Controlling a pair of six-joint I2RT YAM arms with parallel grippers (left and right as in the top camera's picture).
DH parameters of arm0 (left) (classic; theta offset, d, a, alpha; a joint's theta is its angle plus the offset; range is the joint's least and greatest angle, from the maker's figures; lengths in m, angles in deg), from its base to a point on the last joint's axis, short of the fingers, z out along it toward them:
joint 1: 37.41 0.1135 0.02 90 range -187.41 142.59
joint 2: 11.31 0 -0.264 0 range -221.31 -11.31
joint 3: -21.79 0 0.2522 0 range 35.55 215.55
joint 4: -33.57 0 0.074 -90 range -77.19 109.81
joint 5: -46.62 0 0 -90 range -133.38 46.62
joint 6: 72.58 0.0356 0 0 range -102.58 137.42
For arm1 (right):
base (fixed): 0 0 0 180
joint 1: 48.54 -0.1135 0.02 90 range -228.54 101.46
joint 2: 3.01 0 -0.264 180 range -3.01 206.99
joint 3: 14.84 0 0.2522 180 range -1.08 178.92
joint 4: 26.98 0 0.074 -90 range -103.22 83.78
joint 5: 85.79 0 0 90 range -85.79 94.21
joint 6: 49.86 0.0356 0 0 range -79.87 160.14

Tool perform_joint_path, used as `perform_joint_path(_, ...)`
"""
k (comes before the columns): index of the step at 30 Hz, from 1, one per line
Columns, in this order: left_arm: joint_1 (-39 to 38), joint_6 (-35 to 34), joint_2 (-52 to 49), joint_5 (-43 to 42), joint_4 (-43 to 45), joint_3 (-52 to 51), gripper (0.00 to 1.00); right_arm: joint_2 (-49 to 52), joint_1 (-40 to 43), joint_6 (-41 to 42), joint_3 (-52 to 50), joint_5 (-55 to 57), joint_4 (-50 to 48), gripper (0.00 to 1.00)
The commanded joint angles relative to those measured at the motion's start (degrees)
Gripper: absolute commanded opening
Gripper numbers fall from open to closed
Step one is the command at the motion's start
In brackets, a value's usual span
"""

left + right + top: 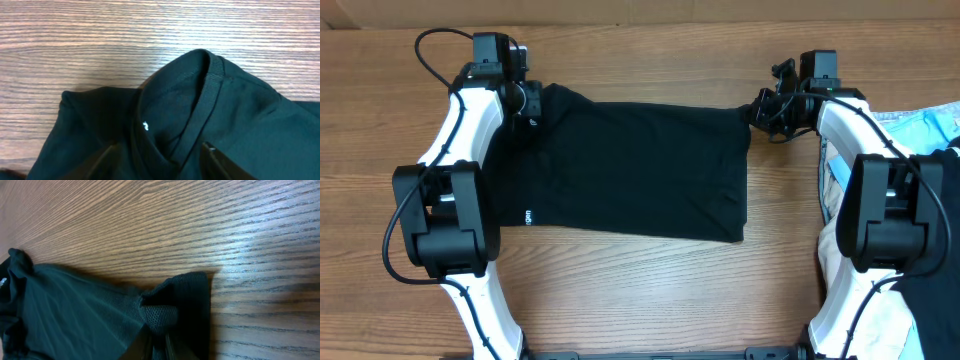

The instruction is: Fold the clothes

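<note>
Our right gripper [156, 345] pinches a corner of the shirt [640, 170] tight. Our left gripper [160, 157] straddles the collar [210, 85], jaws apart. We should bite both layers there before lifting.

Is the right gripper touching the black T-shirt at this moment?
Touching. The right wrist view shows the right gripper shut on a bunched corner of the black T-shirt, with the cloth pinched between its fingers.
</note>
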Motion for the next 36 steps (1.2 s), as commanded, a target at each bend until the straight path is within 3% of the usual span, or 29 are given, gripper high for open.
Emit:
perform_joint_path(1, -0.09, -0.20, 1.81, 0.92, -0.02, -0.52, 0.50, -2.25, 0.09, -0.48, 1.42, -0.46, -0.39, 0.09)
perform_joint_path(8, -0.28, -0.39, 1.81, -0.20, 2.23, -3.82, 0.42, -2.25, 0.09, -0.46, 1.42, -0.46, -0.68, 0.09)
perform_joint_path(10, -0.28, -0.39, 1.81, -0.33, 3.28, -4.37, 0.30, -2.25, 0.09, -0.46, 1.42, -0.46, -0.70, 0.09)
perform_joint_path(12, -0.28, -0.42, 1.86, -0.35, 4.50, -4.13, 0.08, -2.25, 0.09, -0.48, 1.42, -0.46, -0.61, 0.09)
perform_joint_path(13, -0.20, -0.46, 1.99, -0.35, 4.59, -3.52, 0.04, -2.25, 0.09, -0.50, 1.42, -0.46, -0.48, 0.09)
perform_joint_path(24, 2.78, -0.24, 4.22, 0.44, -3.63, 5.18, 0.04, -2.32, 0.20, -4.98, 1.42, -0.48, 2.78, 0.09)
perform_joint_path(33, 4.04, -0.44, 4.20, 13.20, -16.61, 5.16, 0.04, -2.32, 0.20, -4.50, 1.42, 2.91, 9.25, 0.09)
perform_joint_path(36, 4.68, -0.61, 4.20, 13.66, -19.61, 5.16, 0.04, -2.32, 0.20, -4.52, 1.42, 3.04, 11.26, 0.09)
